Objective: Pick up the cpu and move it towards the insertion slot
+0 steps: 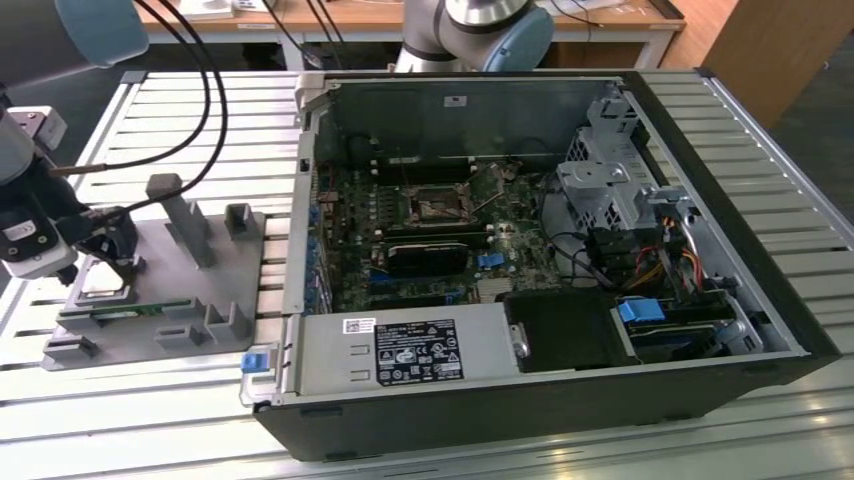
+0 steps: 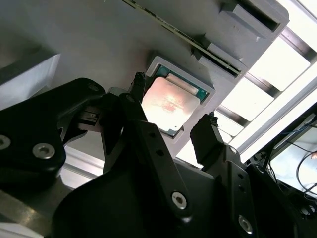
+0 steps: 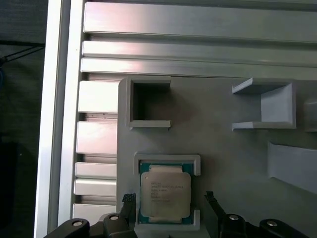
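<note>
Hovering the gripper, fingers open, astride the cpu by the fixture's edge, I judge squaring to its sides matters most.

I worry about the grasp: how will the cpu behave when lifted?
Likely stiff: the cpu is a flat chip with a metal top. Its thin edges may slip. Walls of the grey holder surround it, so sideways pushes probably jam.
</note>
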Controlling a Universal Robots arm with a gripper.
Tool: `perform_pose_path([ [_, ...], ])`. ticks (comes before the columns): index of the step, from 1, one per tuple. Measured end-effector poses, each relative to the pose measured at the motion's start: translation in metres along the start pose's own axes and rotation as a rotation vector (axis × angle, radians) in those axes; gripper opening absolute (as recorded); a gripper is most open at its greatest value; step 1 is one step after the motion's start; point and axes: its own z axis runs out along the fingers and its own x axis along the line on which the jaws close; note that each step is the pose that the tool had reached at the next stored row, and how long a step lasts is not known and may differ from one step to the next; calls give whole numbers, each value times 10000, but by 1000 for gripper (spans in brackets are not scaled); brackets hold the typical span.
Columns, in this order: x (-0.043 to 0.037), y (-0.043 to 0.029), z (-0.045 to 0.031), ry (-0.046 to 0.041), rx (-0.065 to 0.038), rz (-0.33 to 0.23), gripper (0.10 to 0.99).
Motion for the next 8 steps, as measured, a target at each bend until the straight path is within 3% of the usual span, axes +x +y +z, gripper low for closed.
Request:
perform_pose_path([
  [8, 9, 12, 38, -1, 0, 30, 647],
])
